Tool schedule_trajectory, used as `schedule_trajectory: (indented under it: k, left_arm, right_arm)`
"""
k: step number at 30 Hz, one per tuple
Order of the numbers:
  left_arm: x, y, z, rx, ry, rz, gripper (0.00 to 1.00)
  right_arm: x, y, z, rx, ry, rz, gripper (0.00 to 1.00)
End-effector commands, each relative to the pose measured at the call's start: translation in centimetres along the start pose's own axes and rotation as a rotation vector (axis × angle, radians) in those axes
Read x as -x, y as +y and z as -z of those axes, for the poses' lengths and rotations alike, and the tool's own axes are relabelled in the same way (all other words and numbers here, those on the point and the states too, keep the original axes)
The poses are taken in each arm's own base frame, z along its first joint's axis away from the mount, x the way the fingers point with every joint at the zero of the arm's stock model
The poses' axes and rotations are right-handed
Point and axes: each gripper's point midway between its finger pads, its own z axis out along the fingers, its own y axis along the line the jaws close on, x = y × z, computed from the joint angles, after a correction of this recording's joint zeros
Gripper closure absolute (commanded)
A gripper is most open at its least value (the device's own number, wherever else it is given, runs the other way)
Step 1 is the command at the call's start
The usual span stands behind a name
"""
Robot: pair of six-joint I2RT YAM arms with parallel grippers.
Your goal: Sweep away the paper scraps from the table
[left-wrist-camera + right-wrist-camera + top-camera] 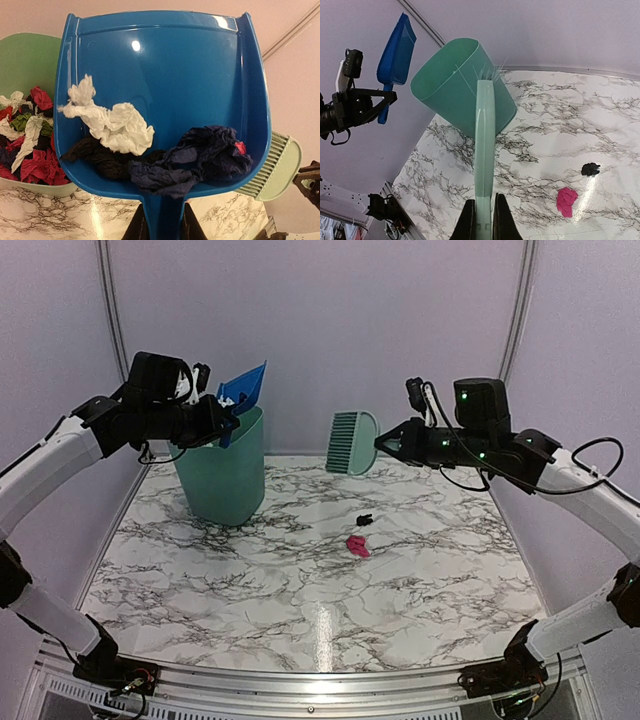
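My left gripper [160,232] is shut on the handle of the blue dustpan [165,85], which it holds tilted over the green bin [222,465] at the back left. White, black and dark blue paper scraps [120,127] lie in the pan, and more fill the bin [27,130]. My right gripper [483,225] is shut on the handle of the mint-green hand brush [485,145], held up in the air [352,443]. A pink scrap [357,546] and a black scrap [365,518] lie on the marble table [250,590].
The green bin [455,85] stands on the table's back left. A metal rail [300,680] edges the near side, and purple walls close in the back and sides. The pink scrap [566,200] and black scrap [590,169] lie in front of the brush.
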Motion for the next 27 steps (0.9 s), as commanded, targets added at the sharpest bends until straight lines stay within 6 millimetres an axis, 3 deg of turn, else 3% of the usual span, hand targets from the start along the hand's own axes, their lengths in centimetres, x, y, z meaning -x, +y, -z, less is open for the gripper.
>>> schedule_trajectory:
  k: [1, 11, 27]
  left_arm:
    - [1.2, 1.1, -0.4, -0.039, 0.035, 0.100, 1.00]
    - [3.1, 4.4, -2.0, -0.071, 0.055, 0.298, 1.00]
    - [6.8, 3.9, -2.4, -0.322, 0.005, 0.668, 1.00]
  right_arm:
    - [1.4, 0.1, 0.9, -0.004, -0.070, -0.017, 1.00]
    - [1.8, 0.1, 0.1, -0.013, -0.045, -0.015, 1.00]
    - [2.2, -2.4, 1.5, -0.177, -0.076, -0.032, 1.00]
